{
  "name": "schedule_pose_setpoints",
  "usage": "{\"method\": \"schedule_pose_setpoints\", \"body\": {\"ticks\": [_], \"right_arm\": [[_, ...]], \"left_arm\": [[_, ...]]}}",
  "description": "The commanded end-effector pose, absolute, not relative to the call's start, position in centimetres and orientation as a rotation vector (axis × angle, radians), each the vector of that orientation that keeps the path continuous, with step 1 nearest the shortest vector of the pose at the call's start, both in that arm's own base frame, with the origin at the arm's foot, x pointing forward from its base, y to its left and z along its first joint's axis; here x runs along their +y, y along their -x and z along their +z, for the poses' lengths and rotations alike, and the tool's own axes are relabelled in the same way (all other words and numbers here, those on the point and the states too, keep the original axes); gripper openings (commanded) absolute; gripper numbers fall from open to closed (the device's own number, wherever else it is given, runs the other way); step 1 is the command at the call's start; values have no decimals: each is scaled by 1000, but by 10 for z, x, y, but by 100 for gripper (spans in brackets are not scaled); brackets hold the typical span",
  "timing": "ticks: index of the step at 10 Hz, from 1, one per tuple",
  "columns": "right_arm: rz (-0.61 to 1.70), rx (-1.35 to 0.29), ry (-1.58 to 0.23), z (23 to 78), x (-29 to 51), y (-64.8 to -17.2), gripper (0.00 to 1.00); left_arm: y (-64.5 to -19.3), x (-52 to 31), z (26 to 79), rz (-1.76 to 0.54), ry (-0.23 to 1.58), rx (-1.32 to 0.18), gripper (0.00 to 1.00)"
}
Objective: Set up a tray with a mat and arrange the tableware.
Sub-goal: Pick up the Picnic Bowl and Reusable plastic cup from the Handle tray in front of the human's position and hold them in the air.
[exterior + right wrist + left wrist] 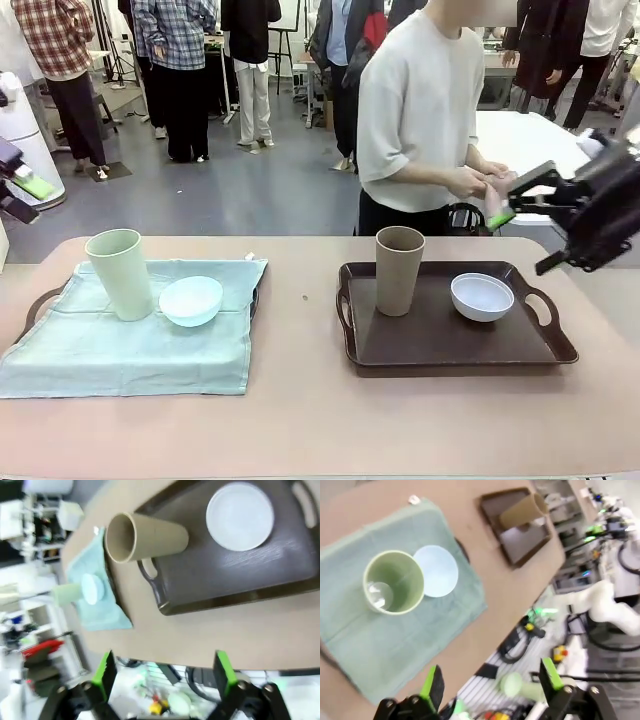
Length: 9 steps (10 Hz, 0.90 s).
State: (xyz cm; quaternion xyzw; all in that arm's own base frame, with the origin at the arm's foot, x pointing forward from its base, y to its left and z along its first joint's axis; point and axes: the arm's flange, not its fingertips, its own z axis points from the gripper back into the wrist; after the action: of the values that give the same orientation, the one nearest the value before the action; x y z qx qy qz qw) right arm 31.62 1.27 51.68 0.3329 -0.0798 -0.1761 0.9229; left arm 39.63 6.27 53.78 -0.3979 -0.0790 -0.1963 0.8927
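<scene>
left claw (490,677) apart, right claw (163,664) apart, both empty, green cup (120,272) and blue bowl (191,299) on mat (120,355), brown cup (399,268) and white bowl (482,296) in tray (440,345)

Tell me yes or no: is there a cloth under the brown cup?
No, the brown cup stands directly on the bare dark tray; the cloth lies under the green cup instead.

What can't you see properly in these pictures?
- Front view: the left tray is mostly hidden under the mat; its handles peek out.
- Front view: the person's hands are partly behind the right gripper.
- Right wrist view: the pale green cup is blurred and small.
</scene>
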Motion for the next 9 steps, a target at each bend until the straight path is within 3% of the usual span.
{"method": "schedule_pose_setpoints", "body": {"ticks": [1,7,9], "right_arm": [[-405,-188,-761,496,-30,-283,100],[-467,-277,-838,517,-129,-229,100],[-317,-317,-826,520,-135,-221,100]], "left_arm": [[-398,89,529,-360,946,-146,100],[-353,157,495,-270,1023,-172,100],[-346,169,491,-226,1041,-196,100]]}}
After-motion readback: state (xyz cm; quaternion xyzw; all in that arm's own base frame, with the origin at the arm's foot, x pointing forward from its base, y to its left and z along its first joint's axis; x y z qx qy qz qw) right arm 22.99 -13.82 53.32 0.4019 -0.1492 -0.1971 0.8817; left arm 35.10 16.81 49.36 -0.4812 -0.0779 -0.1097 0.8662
